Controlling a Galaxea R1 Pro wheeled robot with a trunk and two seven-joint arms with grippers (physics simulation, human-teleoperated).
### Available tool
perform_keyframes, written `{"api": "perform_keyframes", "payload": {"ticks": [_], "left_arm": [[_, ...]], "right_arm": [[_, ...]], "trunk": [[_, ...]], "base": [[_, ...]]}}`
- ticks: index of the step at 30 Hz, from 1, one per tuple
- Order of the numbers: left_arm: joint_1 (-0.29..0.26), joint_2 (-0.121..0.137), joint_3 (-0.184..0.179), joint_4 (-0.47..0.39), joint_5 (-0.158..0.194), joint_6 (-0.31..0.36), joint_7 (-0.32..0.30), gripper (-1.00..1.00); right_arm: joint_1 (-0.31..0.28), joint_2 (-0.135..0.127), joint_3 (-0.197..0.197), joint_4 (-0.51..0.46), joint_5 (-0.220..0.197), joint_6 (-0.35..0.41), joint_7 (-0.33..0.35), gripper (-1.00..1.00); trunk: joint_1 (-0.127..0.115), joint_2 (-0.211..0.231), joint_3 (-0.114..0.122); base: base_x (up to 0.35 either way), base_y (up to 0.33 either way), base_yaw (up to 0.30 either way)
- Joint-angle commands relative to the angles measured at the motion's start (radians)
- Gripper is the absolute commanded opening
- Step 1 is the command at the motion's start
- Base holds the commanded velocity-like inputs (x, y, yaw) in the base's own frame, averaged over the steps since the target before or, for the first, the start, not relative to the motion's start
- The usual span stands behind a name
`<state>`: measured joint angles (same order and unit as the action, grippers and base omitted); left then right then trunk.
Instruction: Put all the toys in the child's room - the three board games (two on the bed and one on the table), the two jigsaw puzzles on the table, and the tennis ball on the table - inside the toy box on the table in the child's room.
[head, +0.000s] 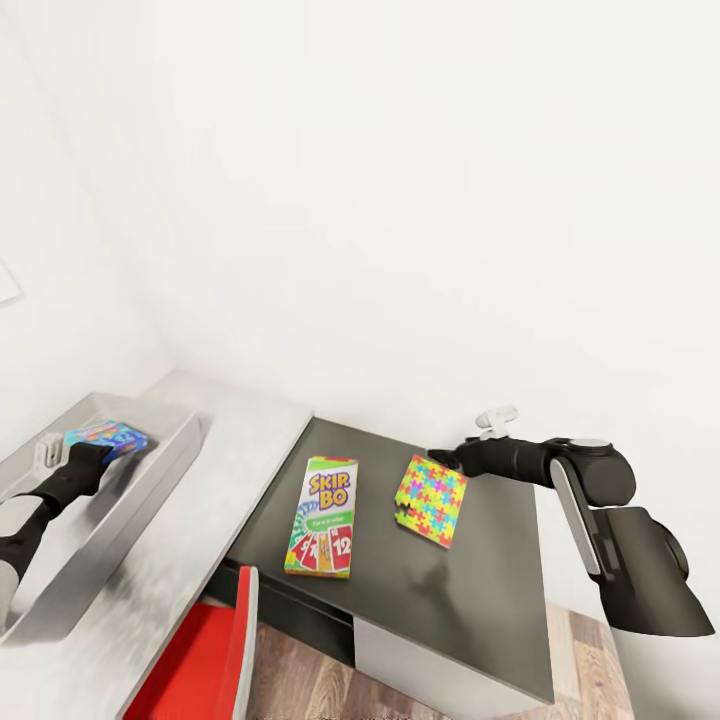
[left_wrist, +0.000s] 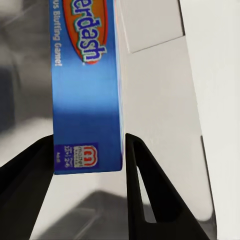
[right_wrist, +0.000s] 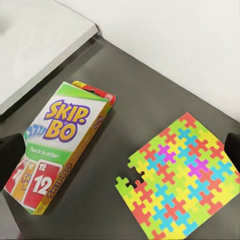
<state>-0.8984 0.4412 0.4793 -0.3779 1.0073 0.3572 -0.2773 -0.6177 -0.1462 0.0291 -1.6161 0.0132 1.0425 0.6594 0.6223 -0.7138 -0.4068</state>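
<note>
Dark desk section (head: 490, 590) with bare margins, left end effector (left_wrist: 87, 165) clamping blue game box (left_wrist: 87, 90), right end effector's (head: 443, 458) opening seemingly wide

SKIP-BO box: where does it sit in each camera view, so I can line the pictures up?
Head view: the SKIP-BO box lies flat on the dark grey desk section, lower centre of the picture.
Left wrist view: not in this picture.
Right wrist view: left half of the picture, lying flat.
Shared landmark: the jigsaw puzzle lies beside the box on the same dark top, also seen by the right wrist camera.
</note>
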Motion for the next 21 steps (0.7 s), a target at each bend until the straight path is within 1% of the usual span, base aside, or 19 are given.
{"api": "perform_keyframes", "payload": {"ticks": [1, 7, 21], "left_arm": [[-0.002, 0.000, 0.007, 0.001, 0.005, 0.009, -0.002, -1.00], [-0.005, -0.001, 0.007, 0.001, 0.005, 0.009, -0.002, -1.00], [-0.005, -0.004, 0.006, 0.001, 0.004, 0.009, -0.002, -1.00]], "right_arm": [[-0.001, -0.001, 0.001, -0.001, 0.002, 0.005, 0.010, 1.00], [-0.002, -0.001, 0.000, -0.001, 0.002, 0.005, 0.032, 1.00], [-0.002, -0.001, -0.001, -0.001, 0.002, 0.005, 0.035, 1.00]], "trunk": [[0.000, -0.001, -0.003], [0.000, -0.001, -0.012], [0.000, -0.001, -0.035]], "base": [[0.000, 0.000, 0.000], [0.000, 0.000, 0.000], [0.000, 0.000, 0.000]]}}
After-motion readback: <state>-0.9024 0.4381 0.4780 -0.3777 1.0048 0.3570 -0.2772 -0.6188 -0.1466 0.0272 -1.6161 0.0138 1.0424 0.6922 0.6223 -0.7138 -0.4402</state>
